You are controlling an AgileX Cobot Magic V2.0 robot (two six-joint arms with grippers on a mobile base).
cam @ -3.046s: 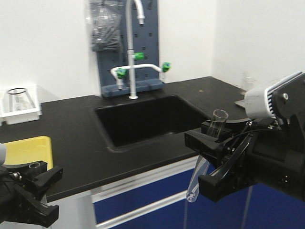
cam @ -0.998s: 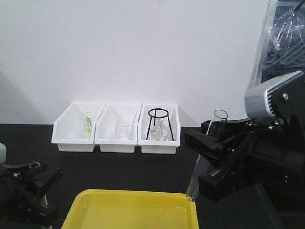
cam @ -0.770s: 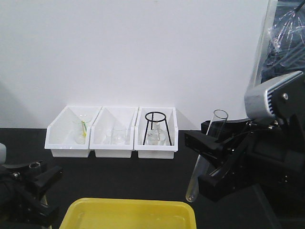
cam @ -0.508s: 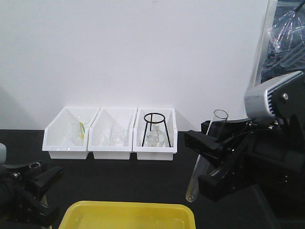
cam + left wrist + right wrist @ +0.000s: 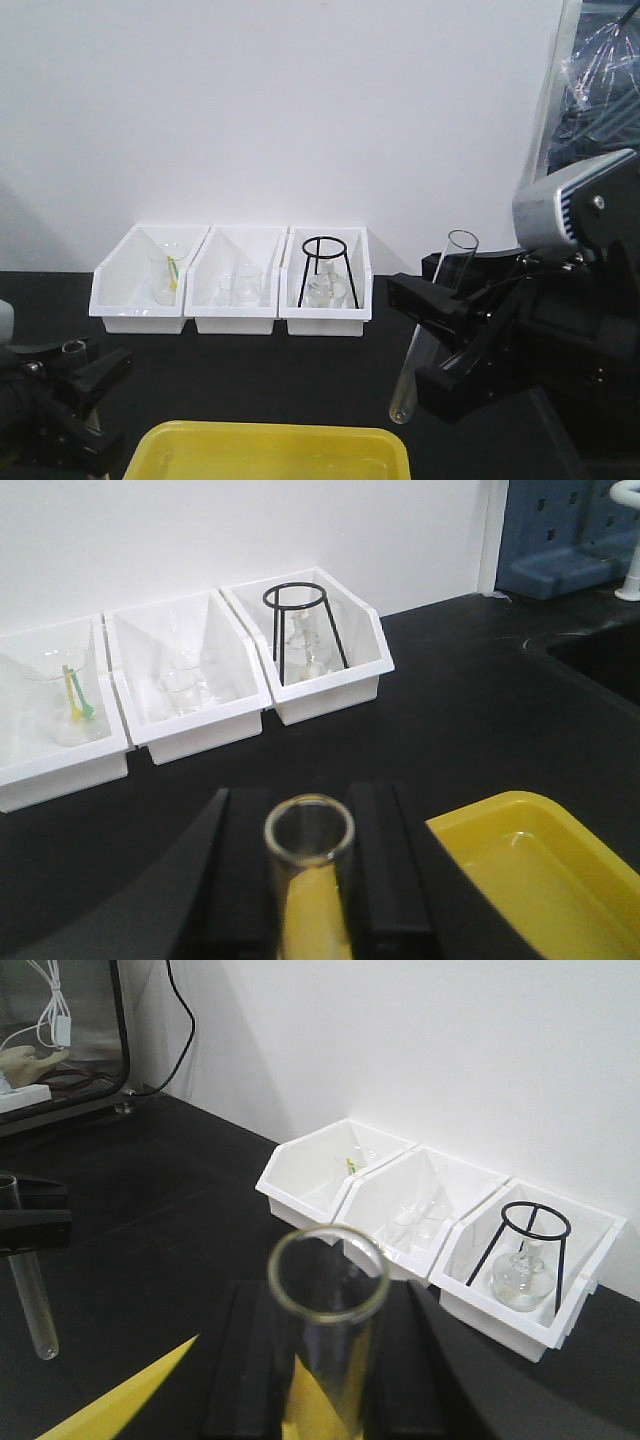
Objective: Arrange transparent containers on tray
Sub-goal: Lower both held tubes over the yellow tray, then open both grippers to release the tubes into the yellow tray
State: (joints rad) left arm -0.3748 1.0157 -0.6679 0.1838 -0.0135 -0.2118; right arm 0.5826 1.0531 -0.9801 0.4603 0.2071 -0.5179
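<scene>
Tubes first: two on show, and neither was on the tray (image 5: 280,432) yet! One tube (image 5: 449,272) stood tilted in the right gripper (image 5: 420,340), jaws clamped on its middle, its rounded end hanging near the tray's far right corner. The other tube (image 5: 309,830) sat upright in the left gripper (image 5: 85,400), pinched between the black fingers, off the tray's left end. What showed of the yellow tray held nothing, though its near part ran out of view. I'd call this the opening stage: both tubes in hand beside the tray, both lay-downs left to do. Now the count: two tubes, two grippers, one tray, and three white bins (image 5: 235,318) in a row against the wall. One black tripod (image 5: 326,268) stood in the rightmost bin over a small flask. Glassware in the other two bins was too faint to count.
</scene>
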